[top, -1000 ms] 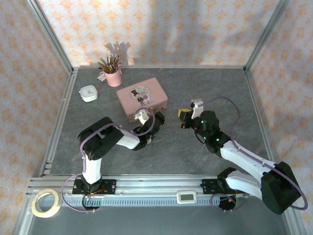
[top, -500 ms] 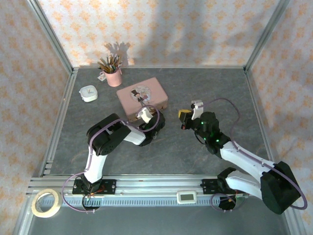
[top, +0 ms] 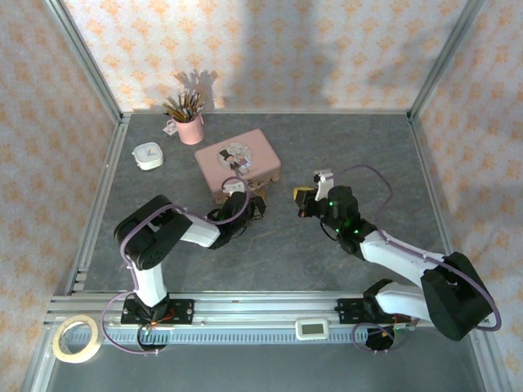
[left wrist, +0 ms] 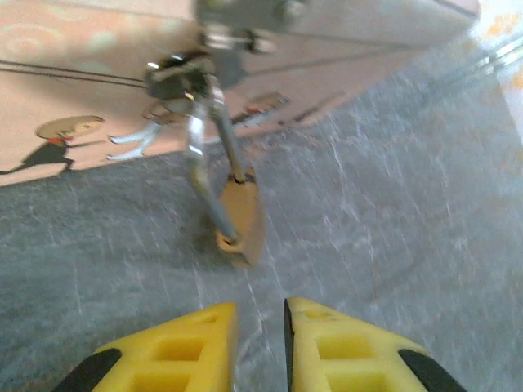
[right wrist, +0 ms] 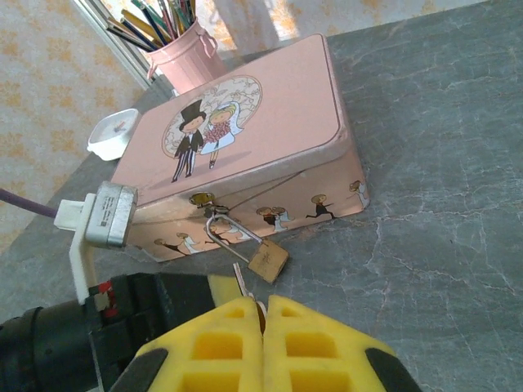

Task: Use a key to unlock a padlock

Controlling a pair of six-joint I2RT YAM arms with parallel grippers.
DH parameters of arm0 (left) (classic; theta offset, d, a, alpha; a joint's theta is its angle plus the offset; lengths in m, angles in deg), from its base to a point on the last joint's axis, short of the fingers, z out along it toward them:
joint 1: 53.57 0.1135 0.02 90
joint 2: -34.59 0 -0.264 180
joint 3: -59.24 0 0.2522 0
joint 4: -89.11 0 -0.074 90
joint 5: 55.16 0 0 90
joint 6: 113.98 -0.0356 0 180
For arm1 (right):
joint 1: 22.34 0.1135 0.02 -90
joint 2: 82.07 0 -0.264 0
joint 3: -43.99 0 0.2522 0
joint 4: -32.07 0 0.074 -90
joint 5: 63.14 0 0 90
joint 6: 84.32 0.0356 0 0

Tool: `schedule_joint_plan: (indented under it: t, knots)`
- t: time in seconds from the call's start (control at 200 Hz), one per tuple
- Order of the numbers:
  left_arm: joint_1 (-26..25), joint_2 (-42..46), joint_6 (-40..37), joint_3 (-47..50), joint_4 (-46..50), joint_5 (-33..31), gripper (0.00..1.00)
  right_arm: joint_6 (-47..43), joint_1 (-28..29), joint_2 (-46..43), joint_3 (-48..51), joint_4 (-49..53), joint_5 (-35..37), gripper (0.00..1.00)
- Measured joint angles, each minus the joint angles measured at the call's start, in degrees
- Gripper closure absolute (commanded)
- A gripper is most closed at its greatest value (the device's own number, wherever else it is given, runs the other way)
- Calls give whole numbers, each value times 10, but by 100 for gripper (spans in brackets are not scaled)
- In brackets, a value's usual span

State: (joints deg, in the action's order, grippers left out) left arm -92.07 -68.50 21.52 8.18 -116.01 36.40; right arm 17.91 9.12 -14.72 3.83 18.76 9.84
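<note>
right fingers [right wrist: 323, 347] pinching key [right wrist: 239, 282], left fingers [left wrist: 347, 353] ajar

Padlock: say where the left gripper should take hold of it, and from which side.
Grip the padlock by its brass body, across the two flat faces, not the thin wire shackle. Probably come with the left gripper from the open table side, away from the pink tin: the shackle hangs from the tin's clasp, so the body leans out toward that side.
</note>
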Motion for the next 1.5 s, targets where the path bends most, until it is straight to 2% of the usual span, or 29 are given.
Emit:
schedule_joint_plan:
  t: [0.115,0.165,0.245,0.34,0.475,0.761,0.866,0.921,1.011,1.141,1.286,1.411,1.461,1.496]
  knots:
    - [3,14,-40,-11,69,7,68,2,0,0,0,0,-2,100]
    - [4,13,-52,-18,99,6,60,2,0,0,0,0,-2,100]
    - [5,15,-51,-25,112,5,41,2,0,0,0,0,-2,100]
    - [2,17,-35,-30,105,0,32,4,0,0,0,0,-2,100]
    - [-12,12,11,-44,115,-59,28,7,0,0,0,0,-2,100]
    - [-43,-81,91,-165,170,-205,28,8,0,-11,3,0,1,100]
    - [-49,-112,110,-214,204,-239,31,7,0,-23,9,0,4,100]
    - [-50,-124,117,-232,223,-258,36,6,0,-26,10,0,6,100]
    - [-53,-135,131,-244,239,-279,46,5,0,-33,12,0,10,100]
    - [-51,-140,139,-245,245,-291,67,1,0,-42,16,0,16,100]
    - [-45,-137,137,-229,228,-283,83,0,0,-43,19,0,18,100]
    - [-32,-131,134,-212,191,-253,91,0,-1,-43,21,0,18,100]
    - [-27,-127,131,-203,179,-240,99,2,-1,-43,21,0,18,100]
    - [-23,-124,130,-199,173,-230,100,2,-2,-43,22,0,18,100]
